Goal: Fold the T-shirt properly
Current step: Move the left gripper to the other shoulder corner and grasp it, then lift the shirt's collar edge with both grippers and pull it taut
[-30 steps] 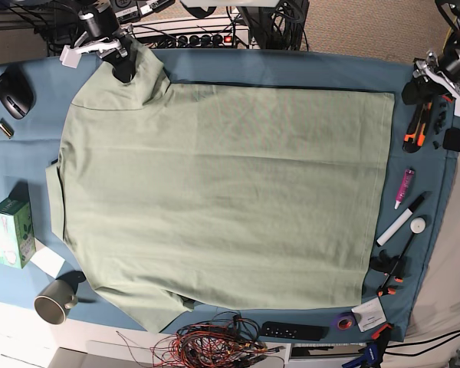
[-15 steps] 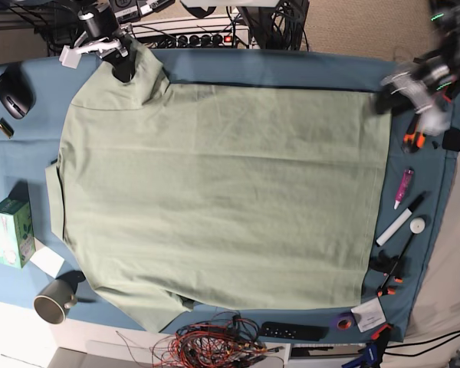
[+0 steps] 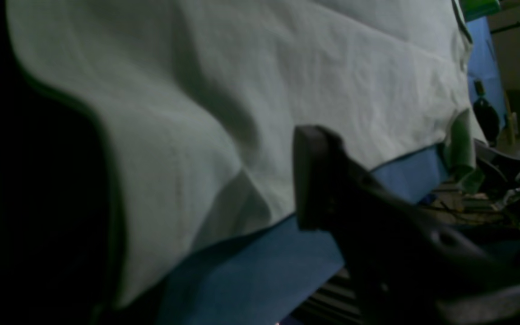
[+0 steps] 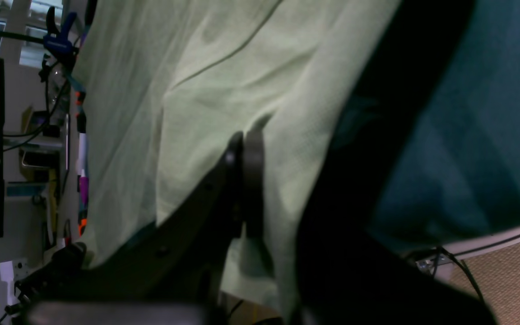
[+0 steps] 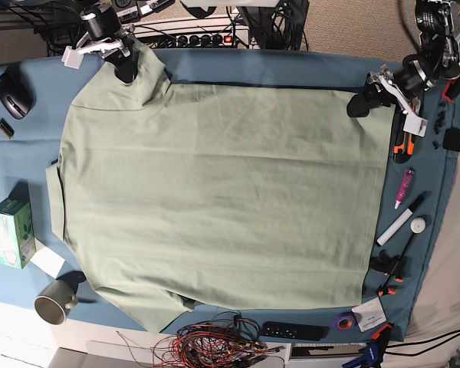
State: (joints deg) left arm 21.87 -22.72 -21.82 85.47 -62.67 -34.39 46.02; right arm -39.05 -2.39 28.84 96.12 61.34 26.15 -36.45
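Note:
The T-shirt lies spread flat on the teal-blue table cloth, pale sage green, with its hem toward the base view's right. My right gripper is at the shirt's far left corner, and in the right wrist view its fingers are pressed together, shut on a pinch of the T-shirt. My left gripper sits at the far right hem corner, open. In the left wrist view one dark finger stands apart from the other, and the T-shirt edge lies between them.
A mouse, a green box and a mug sit along the left edge. Tangled wires and a remote lie at the front. Markers, cutters and clamps line the right edge.
My left arm has swung in from the table's right edge to the shirt's far right hem corner. The right gripper stays shut at the far left corner.

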